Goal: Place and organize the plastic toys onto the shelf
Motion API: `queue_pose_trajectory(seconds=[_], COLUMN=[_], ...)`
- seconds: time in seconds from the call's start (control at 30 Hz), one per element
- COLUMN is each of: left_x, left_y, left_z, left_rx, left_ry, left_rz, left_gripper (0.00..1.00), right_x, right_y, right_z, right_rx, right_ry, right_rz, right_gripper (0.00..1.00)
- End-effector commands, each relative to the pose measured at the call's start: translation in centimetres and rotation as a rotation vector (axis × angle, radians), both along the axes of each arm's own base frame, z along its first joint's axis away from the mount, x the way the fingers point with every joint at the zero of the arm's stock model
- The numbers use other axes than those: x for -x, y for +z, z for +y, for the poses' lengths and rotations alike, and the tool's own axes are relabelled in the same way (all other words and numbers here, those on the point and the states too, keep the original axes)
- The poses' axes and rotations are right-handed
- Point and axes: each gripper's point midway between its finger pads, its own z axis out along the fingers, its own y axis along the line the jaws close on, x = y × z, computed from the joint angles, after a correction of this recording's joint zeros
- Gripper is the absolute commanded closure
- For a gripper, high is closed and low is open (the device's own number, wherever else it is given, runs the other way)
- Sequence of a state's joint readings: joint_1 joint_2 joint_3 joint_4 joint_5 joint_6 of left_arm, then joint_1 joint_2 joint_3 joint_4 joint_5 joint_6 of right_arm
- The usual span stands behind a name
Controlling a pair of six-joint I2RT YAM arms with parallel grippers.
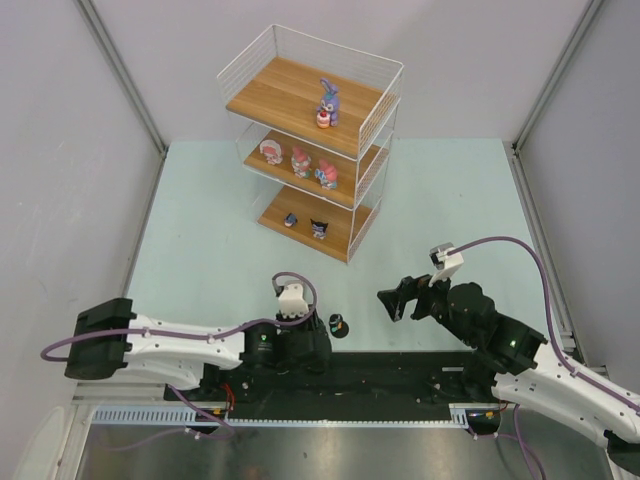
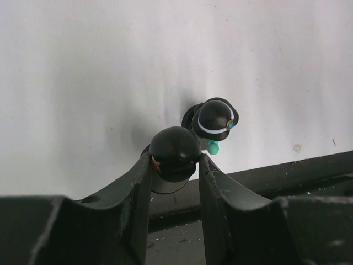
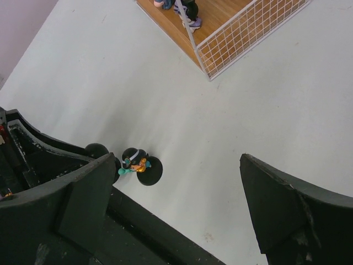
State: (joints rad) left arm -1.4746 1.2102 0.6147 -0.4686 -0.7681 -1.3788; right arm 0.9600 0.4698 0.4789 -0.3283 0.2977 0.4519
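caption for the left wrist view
left gripper clamps a black round-headed plastic toy; a second dark-haired toy with teal accent stands behind

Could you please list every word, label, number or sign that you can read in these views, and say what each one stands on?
None: no readable text shows in any view.
The white wire shelf with brown wooden boards, the purple-blue bunny figurine, the black round-headed figurine gripped by the left gripper, and the black-based figurine with teal trim on the pale table all show no lettering.
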Motion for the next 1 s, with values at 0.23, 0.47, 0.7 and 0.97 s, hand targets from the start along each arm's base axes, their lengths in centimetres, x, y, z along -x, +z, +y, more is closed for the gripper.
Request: queue_pose_trajectory(seconds=[0.23, 0.47, 0.7, 0.97], left_x=[-2.3, -6.0, -7.8, -10.4], left_y=[12.4, 25.4, 34.0, 45.7], left_z=[0.1, 8.0, 7.5, 8.5], left_rx=[0.113, 0.132, -0.084, -0.113], left_ry=[-0.316, -0.207, -0.349, -0.33], left_rz=[-0.355, -0.588, -0.77, -0.981], left_gripper=[0.83, 0.87, 0.89, 0.96], right_x=[-0.1, -0.1, 0.0, 0.2], right_y=[0.7, 0.9, 1.2, 1.6], right_z=[0.1, 0.4, 0.6, -0.3], right_rx=[-0.021, -0.034, -0.045, -0.052], right_ry=[0.007, 0.017, 0.029, 0.014], right_rz=[-0.021, -0.019, -0.027, -0.034], right_gripper=[0.0, 0.0, 0.0, 0.0])
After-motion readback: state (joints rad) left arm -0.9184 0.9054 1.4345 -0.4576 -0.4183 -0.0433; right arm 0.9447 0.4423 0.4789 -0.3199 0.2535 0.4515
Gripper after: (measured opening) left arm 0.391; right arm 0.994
